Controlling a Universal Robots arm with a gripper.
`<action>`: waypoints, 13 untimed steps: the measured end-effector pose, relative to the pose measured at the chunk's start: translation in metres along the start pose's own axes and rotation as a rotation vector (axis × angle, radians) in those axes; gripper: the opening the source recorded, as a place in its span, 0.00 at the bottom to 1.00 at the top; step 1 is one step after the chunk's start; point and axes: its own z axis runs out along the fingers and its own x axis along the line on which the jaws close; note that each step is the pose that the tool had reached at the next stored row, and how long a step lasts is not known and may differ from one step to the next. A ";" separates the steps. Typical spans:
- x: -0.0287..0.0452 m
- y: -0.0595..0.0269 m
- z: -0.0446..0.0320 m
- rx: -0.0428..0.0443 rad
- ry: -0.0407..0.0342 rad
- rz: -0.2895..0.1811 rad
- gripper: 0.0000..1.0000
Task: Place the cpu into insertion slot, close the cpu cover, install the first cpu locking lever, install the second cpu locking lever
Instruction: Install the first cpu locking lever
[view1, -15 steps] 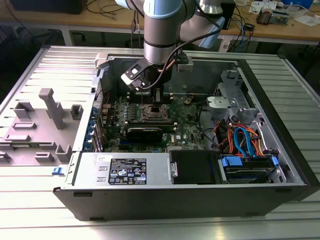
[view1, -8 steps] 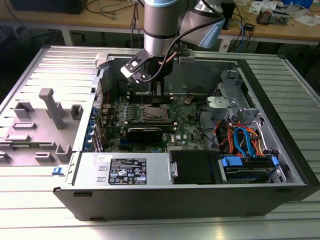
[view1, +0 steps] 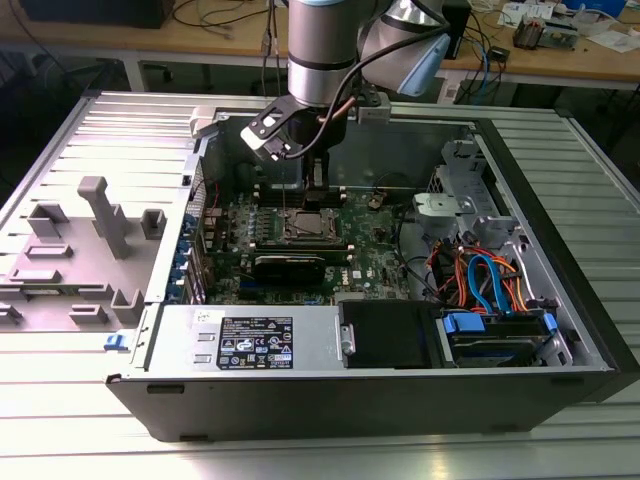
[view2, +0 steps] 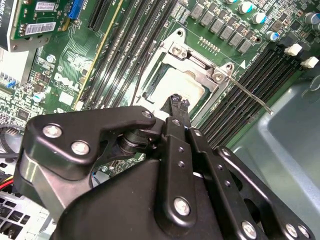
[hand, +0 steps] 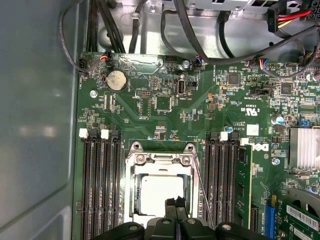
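While the jaws hang pressed together, the cpu (hand: 155, 192) lies right beneath their tips, seated in the insertion slot (view2: 151, 85) with the cpu cover (hand: 160, 160) framing it. A thin locking lever (hand: 201, 185) runs just beside them.

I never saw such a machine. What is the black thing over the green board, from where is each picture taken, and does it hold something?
It is a robot arm's gripper, working inside an open computer case that lies on a metal table. The exterior view comes from a camera off the arm; both wrist views come from cameras riding on the arm. The gripper hangs over the insertion slot in the green board, where the cpu already lies under the cpu cover. A thin lever sticks out beside the slot. The fingers are together, with nothing visible between them.
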 end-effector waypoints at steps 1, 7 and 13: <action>0.0000 0.0000 0.0000 0.0000 0.0000 0.000 0.11; 0.0000 0.0000 0.0000 0.0001 -0.0002 0.000 0.11; -0.0004 0.0002 -0.0098 0.0000 -0.0007 -0.003 0.11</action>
